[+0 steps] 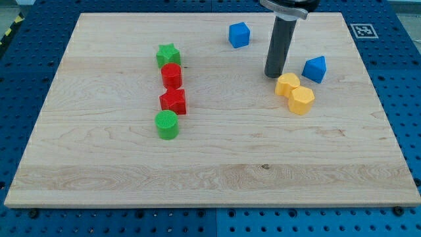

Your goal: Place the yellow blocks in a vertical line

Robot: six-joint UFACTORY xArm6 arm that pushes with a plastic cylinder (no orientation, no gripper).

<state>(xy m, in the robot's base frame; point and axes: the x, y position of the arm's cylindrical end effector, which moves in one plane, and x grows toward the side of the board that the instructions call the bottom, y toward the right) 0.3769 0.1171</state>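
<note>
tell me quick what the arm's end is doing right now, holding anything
No jaws, just a rod: my tip holds nothing, resting on the board just up-left of the yellow blocks, apparently not touching them.

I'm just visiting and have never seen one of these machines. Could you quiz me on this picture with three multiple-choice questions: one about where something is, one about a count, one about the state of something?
1. Where is my tip?
A. Just to the view's upper left of the two yellow blocks
B. Beside the green star
C. Off the board

2. How many blue blocks are on the wooden board?
A. One
B. Two
C. Four

3. How do the two yellow blocks sit?
A. Far apart
B. One stacked on the other
C. Touching, on a slant

Answers:
1. A: the rod's end stands close beside the upper yellow block, between the blue cube and the other blue block.
2. B: only those two are blue.
3. C: the lower yellow block rests against the upper one, offset toward the view's right, so not yet a vertical line.
</note>
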